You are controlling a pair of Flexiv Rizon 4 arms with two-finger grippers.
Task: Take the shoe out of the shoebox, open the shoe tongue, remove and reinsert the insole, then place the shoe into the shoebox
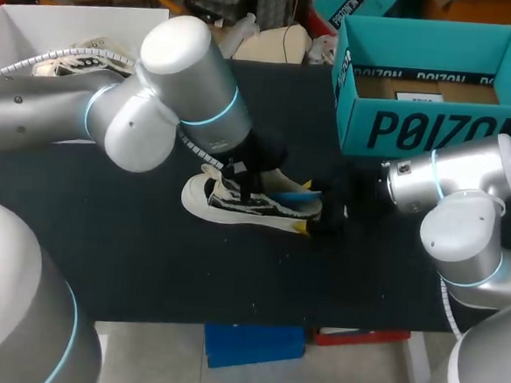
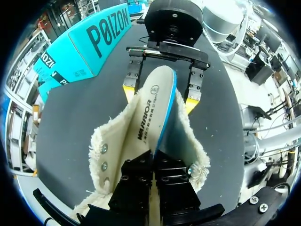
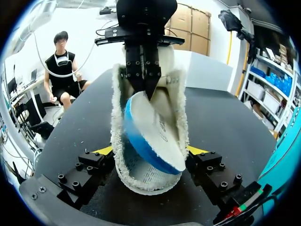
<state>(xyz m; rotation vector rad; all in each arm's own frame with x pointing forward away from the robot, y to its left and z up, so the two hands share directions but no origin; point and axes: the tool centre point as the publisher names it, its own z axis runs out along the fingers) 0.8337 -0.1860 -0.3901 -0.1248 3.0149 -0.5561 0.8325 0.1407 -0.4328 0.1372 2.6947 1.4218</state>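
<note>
Insole [image 2: 157, 101] stands half out of the fleece-lined shoe [image 1: 228, 203] on the table [image 1: 145, 263], pinched by the left end effector [image 2: 154, 159]. The right end effector [image 3: 150, 151] clamps the heel from both sides. Best slide the insole along the shoe's length, with that heel grip firm.

A robotics lab or test workshop, by the look of it; a silver left arm [image 1: 112, 111] and right arm [image 1: 466, 197] work over a black-covered tabletop [image 1: 145, 263]; a teal shoebox [image 1: 435, 125] stands far right; a white box [image 1: 21, 30] far left.
</note>
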